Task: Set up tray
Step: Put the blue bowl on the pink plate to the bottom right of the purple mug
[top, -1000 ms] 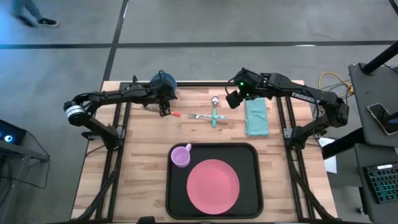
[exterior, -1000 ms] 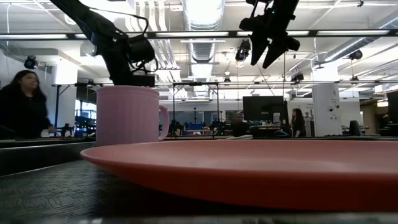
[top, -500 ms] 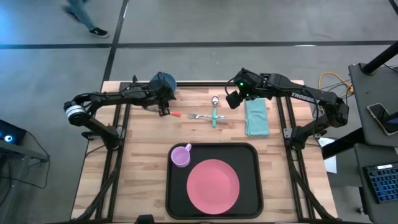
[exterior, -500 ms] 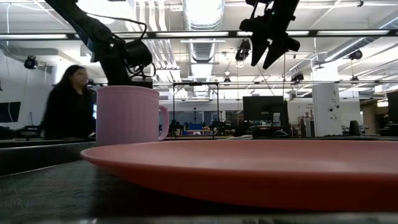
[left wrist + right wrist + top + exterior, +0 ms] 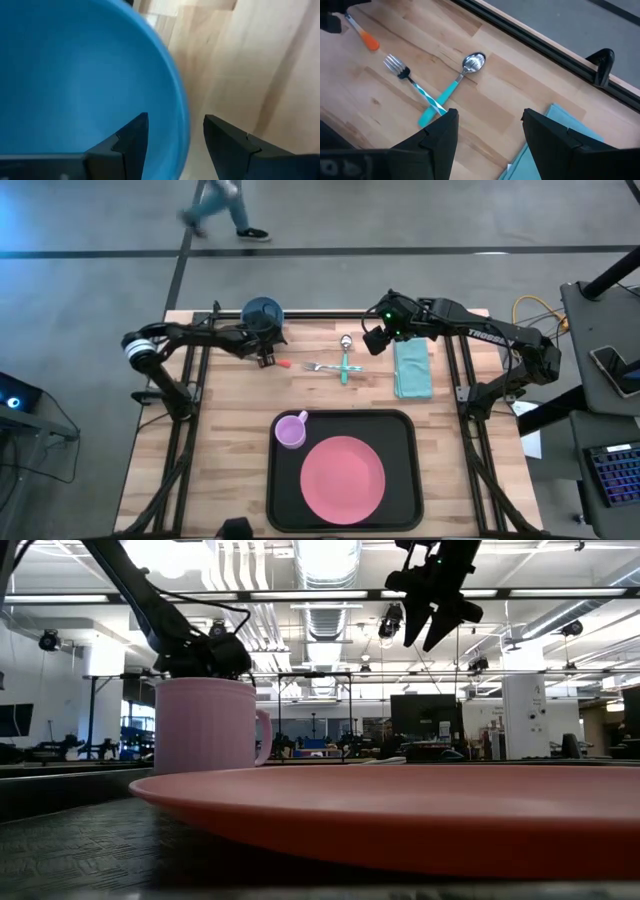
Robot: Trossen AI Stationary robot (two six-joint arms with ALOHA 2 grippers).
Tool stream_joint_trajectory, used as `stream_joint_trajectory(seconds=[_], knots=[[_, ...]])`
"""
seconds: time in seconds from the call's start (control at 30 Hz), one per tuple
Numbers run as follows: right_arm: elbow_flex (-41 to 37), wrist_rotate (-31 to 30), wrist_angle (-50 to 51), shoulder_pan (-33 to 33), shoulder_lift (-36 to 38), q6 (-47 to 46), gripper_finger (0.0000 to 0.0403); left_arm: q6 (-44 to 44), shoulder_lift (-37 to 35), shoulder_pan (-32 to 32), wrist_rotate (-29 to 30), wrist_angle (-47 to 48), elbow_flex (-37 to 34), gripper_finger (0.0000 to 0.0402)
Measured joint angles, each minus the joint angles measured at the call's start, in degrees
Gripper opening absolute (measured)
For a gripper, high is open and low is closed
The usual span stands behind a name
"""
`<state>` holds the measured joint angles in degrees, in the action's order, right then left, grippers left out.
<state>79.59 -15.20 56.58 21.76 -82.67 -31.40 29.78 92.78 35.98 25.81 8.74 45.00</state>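
Note:
The black tray [image 5: 414, 480] lies at the table's near edge and carries a pink plate [image 5: 343, 478] and a lilac cup [image 5: 291, 429]. A blue bowl [image 5: 262, 311] stands on the wood at the far edge. My left gripper [image 5: 259, 336] is open at the bowl's near side. In the left wrist view my left gripper [image 5: 175, 125] has one finger over the bowl's inside [image 5: 75, 75] and the other outside its rim [image 5: 183, 107], apart from it. My right gripper [image 5: 374, 340] hangs open above the table, beside the spoon [image 5: 470, 65].
A fork [image 5: 322, 366] and a teal-handled spoon [image 5: 346, 350] lie crossed on the wood between the arms. An orange-tipped utensil [image 5: 284, 364] lies near the left gripper, and a folded teal napkin [image 5: 411, 368] lies to the right. A person walks on the floor beyond the table.
My left gripper has come down at the blue bowl, and its elbow has shifted inward to the right, so the bowl shows more fully from above. The bowl has stayed in place. My right arm has kept still.

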Motion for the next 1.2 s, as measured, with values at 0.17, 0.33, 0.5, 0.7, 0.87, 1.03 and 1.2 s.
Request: stream_joint_trajectory(seconds=[0.17,0.33,0.5,0.7,0.87,1.03,1.2], knots=[[0.00,0.00,-0.01,0.00,0.00,-0.15,0.0206,-0.28,1.11,0.66,0.10,-1.25,0.00,0.0167],[0.00,-1.35,-0.01,0.01,0.00,-0.15,0.0206,-0.28,1.36,1.48,0.19,-1.22,0.02,0.0114],[0.00,-1.50,-0.02,0.04,0.00,-0.15,0.0206,-0.31,1.36,2.06,0.16,-2.49,0.00,0.0016],[0.00,-1.49,-0.04,0.04,0.00,0.07,0.0206,-1.61,1.08,1.82,-0.34,-1.78,0.02,0.0001],[0.00,-1.49,-0.02,0.00,0.00,1.37,0.0206,-8.37,-1.40,-1.16,-1.28,4.90,0.01,0.0001],[0.03,-0.18,0.07,-0.49,0.55,3.61,0.0206,-15.61,-9.06,-10.54,-0.85,15.40,3.59,0.0001],[0.35,0.11,0.00,-2.47,3.66,4.63,0.0206,-12.96,-18.47,-23.36,-5.38,16.71,11.66,0.0000]])
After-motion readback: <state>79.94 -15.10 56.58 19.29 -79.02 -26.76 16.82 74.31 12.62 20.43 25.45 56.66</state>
